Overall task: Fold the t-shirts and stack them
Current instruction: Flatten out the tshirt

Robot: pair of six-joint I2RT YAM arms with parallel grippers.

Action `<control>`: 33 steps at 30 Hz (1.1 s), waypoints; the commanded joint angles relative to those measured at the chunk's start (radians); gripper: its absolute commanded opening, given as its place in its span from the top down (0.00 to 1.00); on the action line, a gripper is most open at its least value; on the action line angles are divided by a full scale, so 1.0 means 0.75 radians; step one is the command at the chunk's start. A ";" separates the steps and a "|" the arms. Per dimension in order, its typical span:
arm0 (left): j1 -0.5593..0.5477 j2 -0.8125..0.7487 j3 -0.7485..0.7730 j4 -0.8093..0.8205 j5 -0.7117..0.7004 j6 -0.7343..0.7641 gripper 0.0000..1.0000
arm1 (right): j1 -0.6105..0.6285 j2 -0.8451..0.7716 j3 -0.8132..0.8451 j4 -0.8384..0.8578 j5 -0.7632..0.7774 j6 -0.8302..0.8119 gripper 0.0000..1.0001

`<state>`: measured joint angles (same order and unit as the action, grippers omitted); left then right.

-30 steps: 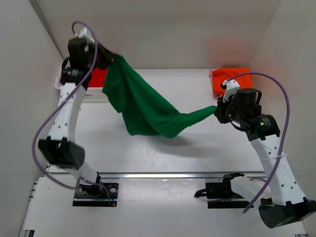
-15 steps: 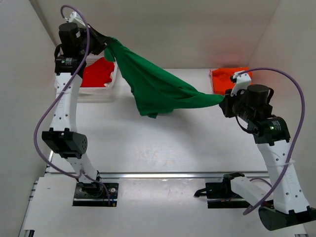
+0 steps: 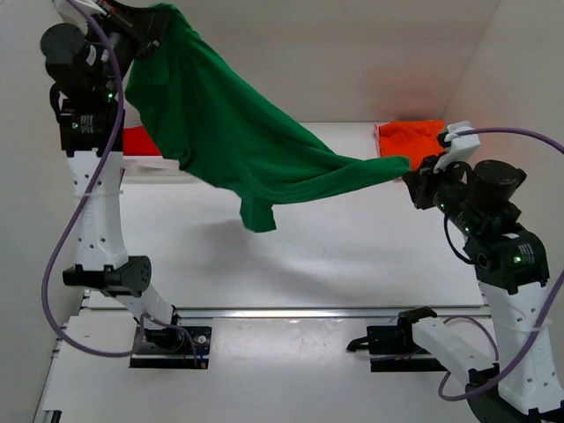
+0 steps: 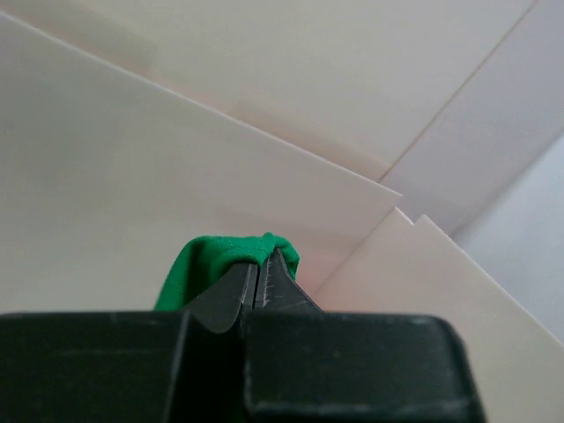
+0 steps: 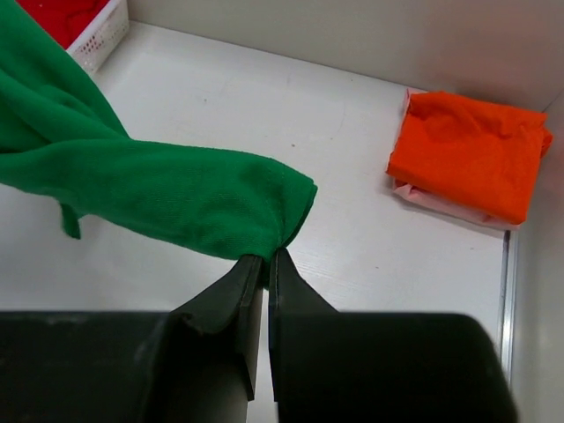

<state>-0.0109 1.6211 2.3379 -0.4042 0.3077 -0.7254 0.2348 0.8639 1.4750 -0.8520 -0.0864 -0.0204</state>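
Observation:
The bright green t-shirt (image 3: pixel 238 141) hangs in the air, stretched between both arms above the table. My left gripper (image 3: pixel 152 19) is high at the top left, shut on one corner of the green t-shirt (image 4: pixel 225 260). My right gripper (image 3: pixel 411 172) is at mid right, lower, shut on another corner of the green t-shirt (image 5: pixel 159 181). A sleeve dangles at the low middle. The folded orange t-shirt (image 3: pixel 410 139) lies at the back right, also in the right wrist view (image 5: pixel 467 150). The red t-shirt (image 3: pixel 139 141) lies in the basket at the left.
The white mesh basket (image 5: pixel 101 44) stands at the back left, mostly hidden behind the green cloth in the top view. White walls enclose the table on the left, back and right. A pale pink cloth edge (image 5: pixel 441 204) shows under the orange shirt.
Both arms have risen. The left gripper lifted its corner up and to the left. The shirt rose higher and spread wider.

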 commanded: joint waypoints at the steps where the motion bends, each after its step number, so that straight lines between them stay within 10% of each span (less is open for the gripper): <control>1: -0.036 0.158 -0.033 0.038 -0.066 0.012 1.00 | -0.006 0.067 -0.089 0.070 0.033 -0.028 1.00; 10: -0.210 0.626 0.033 0.021 -0.230 0.243 0.97 | -0.153 0.206 -0.451 0.328 -0.040 -0.077 1.00; 12: -0.233 0.771 0.090 -0.009 -0.285 0.284 0.48 | -0.180 0.263 -0.500 0.334 -0.042 -0.075 1.00; 15: -0.247 0.872 0.194 -0.115 -0.279 0.306 0.10 | -0.152 0.335 -0.596 0.359 -0.018 -0.067 1.00; 18: -0.247 0.727 0.035 -0.285 -0.188 0.457 0.16 | -0.111 0.409 -0.664 0.406 0.037 -0.036 1.00; 23: -0.282 0.163 -0.943 -0.304 -0.036 0.527 0.21 | -0.125 0.488 -0.697 0.461 0.021 0.017 1.00; 25: -0.304 -0.123 -1.242 -0.255 -0.050 0.509 0.76 | -0.109 0.521 -0.688 0.453 0.031 0.007 1.00; 27: -0.327 -0.287 -1.531 -0.261 -0.061 0.472 0.87 | -0.090 0.560 -0.684 0.459 0.048 0.005 1.00; 33: -0.562 -0.478 -2.014 -0.267 -0.054 0.352 0.43 | -0.076 0.611 -0.705 0.459 0.072 0.011 1.00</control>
<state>-0.3599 1.2461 0.9909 -0.6010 0.2550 -0.3950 0.1699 1.3128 0.9405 -0.5571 -0.0521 -0.0254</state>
